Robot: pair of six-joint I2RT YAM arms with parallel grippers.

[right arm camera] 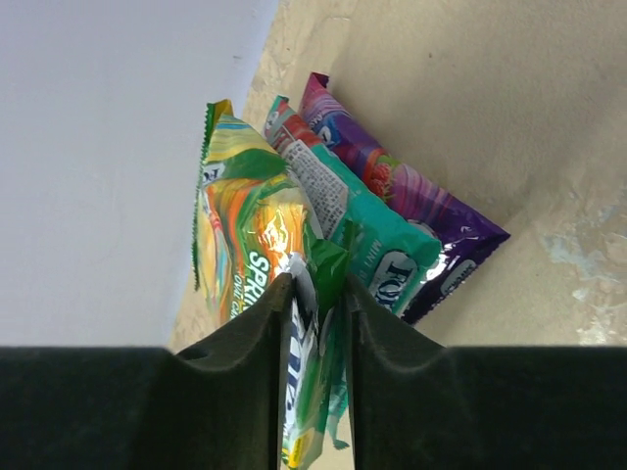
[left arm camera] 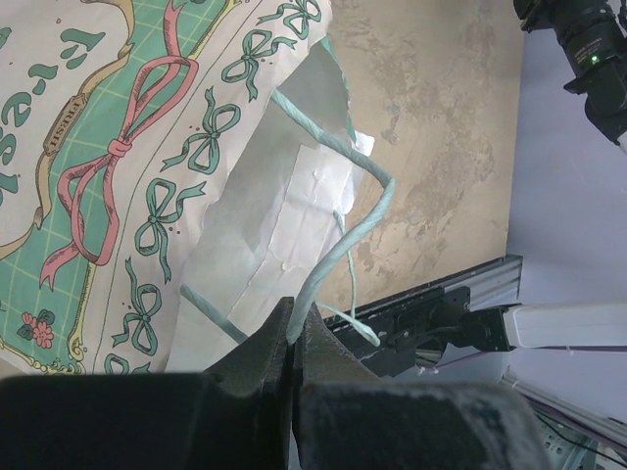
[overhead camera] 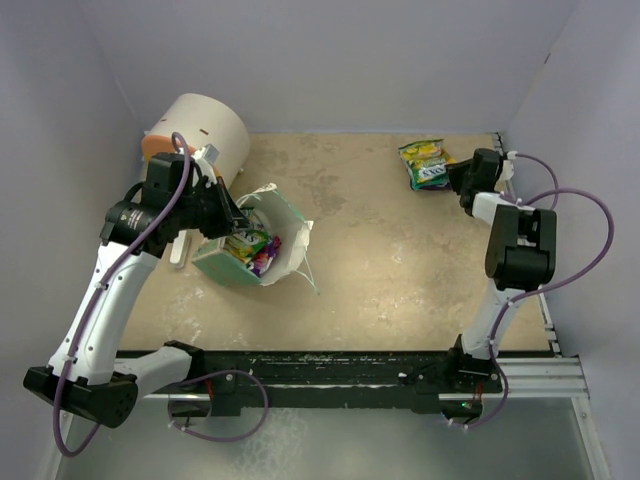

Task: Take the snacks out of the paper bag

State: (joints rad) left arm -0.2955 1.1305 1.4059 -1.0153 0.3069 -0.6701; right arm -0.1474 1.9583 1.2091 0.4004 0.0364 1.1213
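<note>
So the left end effector (left arm camera: 292,331) is pinched shut on one of the thin string handles (left arm camera: 345,233) of the paper bag (left arm camera: 147,147). The wrist view shows the cord running right into the closed gap between the jaws. Past that you get the bag's pale inside and the cream front panel with the pink and green bows.

From the top camera the bag (overhead camera: 215,265) sits on the left side of the worktop (overhead camera: 380,250), mouth gaping open. A few snacks (overhead camera: 252,248) are visible inside, green and purple ones. Just behind it stands a big cream cylinder (overhead camera: 205,130) in the far left corner.

The right end effector (right arm camera: 312,294) is way over at the far right, clamped on the edge of a green-yellow packet (right arm camera: 250,225). Fanned out next to that one and overlapping it are a teal-and-white packet (right arm camera: 367,230) and a purple packet (right arm camera: 411,196), all right up near the wall (right arm camera: 108,147). From above, that little pile (overhead camera: 425,163) is well apart from the bag. Can't really tell if the gripped packet is off the worktop or resting on it.
</note>
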